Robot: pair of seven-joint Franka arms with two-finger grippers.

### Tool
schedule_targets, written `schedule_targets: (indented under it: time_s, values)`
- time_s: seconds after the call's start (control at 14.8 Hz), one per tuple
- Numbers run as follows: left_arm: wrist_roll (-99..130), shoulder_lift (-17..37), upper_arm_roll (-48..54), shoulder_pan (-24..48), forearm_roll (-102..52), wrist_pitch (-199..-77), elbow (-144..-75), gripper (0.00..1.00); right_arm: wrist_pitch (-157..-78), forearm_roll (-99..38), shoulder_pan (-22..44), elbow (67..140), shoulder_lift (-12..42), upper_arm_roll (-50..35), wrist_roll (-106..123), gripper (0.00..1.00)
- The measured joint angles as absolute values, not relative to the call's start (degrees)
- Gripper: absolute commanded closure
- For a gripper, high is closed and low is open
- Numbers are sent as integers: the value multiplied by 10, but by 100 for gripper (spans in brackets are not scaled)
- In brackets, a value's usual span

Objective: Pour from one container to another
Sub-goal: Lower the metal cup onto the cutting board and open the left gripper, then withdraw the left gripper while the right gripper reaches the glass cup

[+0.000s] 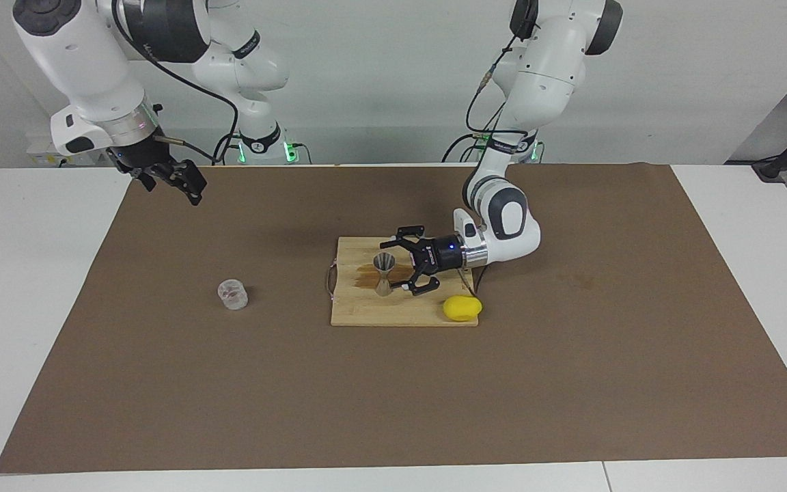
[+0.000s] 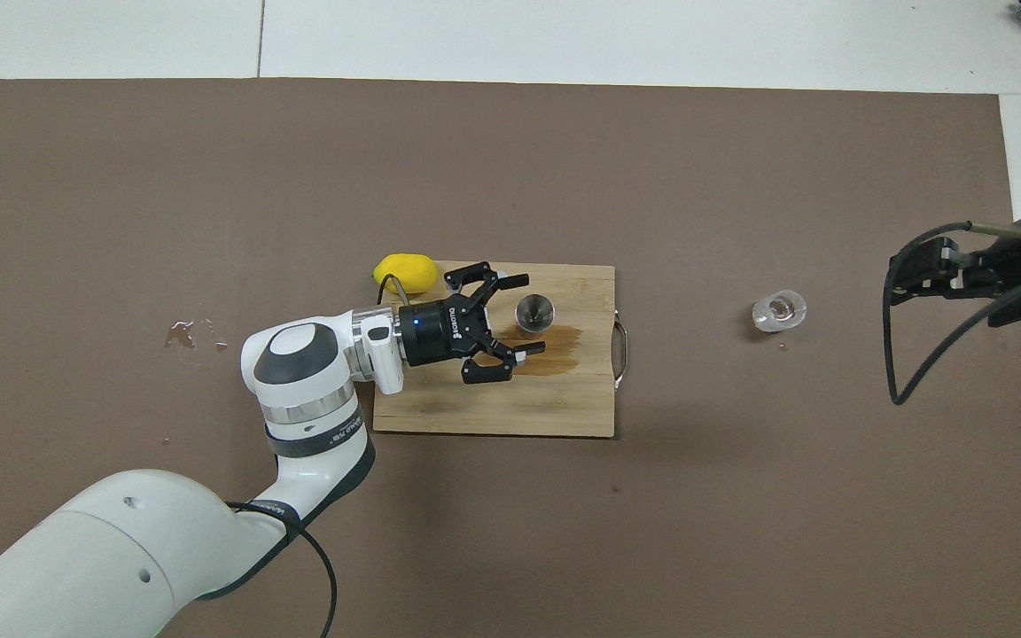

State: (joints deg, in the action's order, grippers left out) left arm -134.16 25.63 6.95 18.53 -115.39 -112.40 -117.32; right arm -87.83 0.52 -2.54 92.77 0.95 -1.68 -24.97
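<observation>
centrally, a metal jigger (image 1: 384,272) stands upright on a wooden cutting board (image 1: 366,311), just off the left gripper (image 1: 404,265), whose fingers are spread apart. nearby, a lemon (image 1: 462,308) touches the board's corner. a glass cup (image 1: 233,294) sits on the brown mat (image 1: 571,383) toward the right arm's end. the right gripper (image 1: 182,179) moves raised over the mat's edge; its fingers are open.

White lettering runs along the black body of the left gripper (image 2: 505,321) in the overhead view — too small to read. No other text, label or number is legible.

Left gripper (image 1: 397,266) low, level, fingers (image 2: 524,281) spread, right gripper (image 1: 173,179) raised, moving
</observation>
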Motion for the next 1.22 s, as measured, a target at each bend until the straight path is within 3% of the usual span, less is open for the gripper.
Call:
schedule_targets:
  time_s: [0.34,0.81,1.22]
  values:
    - [-1342,254,66,142,-1123,-1096,-1178,0,-937,-87,-87,987,23,-16,-417,1]
    - [-1333,198,65,51,-1013,-1024,-1248,0,-997,-237,-166,1027,100,-15,-505,0]
    - [-1306,172,62,-44,-842,-980,-1255,0,-1071,-322,-177,1056,151,-15,-538,0]
